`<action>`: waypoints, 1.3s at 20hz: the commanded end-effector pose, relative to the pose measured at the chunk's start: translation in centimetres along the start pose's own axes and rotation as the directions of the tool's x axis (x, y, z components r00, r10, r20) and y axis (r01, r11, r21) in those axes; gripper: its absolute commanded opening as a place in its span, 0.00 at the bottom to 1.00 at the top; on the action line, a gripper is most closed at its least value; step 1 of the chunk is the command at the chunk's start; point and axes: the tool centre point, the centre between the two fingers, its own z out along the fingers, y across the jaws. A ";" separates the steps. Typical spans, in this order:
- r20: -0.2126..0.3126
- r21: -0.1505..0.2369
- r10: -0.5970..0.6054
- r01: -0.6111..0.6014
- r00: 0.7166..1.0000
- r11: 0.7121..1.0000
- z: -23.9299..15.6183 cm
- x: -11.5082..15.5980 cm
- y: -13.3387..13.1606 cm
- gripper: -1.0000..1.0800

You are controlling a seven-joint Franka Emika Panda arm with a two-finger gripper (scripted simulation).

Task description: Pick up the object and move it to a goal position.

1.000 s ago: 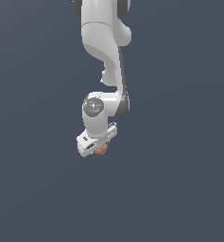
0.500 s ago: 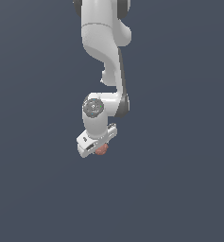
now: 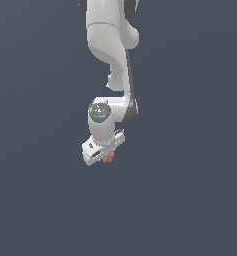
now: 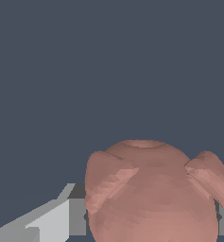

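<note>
**Operator:** What do you see of my arm and the thing it is after?

**Describer:** In the exterior view your white arm hangs down from the top edge over a plain dark blue-grey ground. At its lower end, the gripper points downward. The object, a small reddish-pink blob, peeks out just beneath the gripper's white body, touching it.

**Operator:** Is it held? And is any container about?

**Describer:** In the wrist view the object fills the lower middle, rounded with two lumpy lobes at its sides. A grey finger presses against one side, and a sliver of grey shows at the other. So your gripper is closed on the object. You have no visible container; the object sits only between the fingers.
</note>
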 end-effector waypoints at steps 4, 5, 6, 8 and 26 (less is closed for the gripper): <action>0.000 0.000 0.000 0.000 1.000 1.000 -0.9 -0.3 -1.4 0.00; 0.000 0.000 0.000 0.000 1.000 1.000 -1.1 -0.4 -1.8 0.00; 0.000 0.000 0.000 0.000 1.000 1.000 -1.4 -0.5 -2.2 0.00; 0.000 0.000 -0.001 0.001 1.000 1.000 -1.9 -0.8 -3.2 0.00; 0.001 -0.001 -0.001 0.001 1.000 1.000 -9.0 -3.6 -14.6 0.00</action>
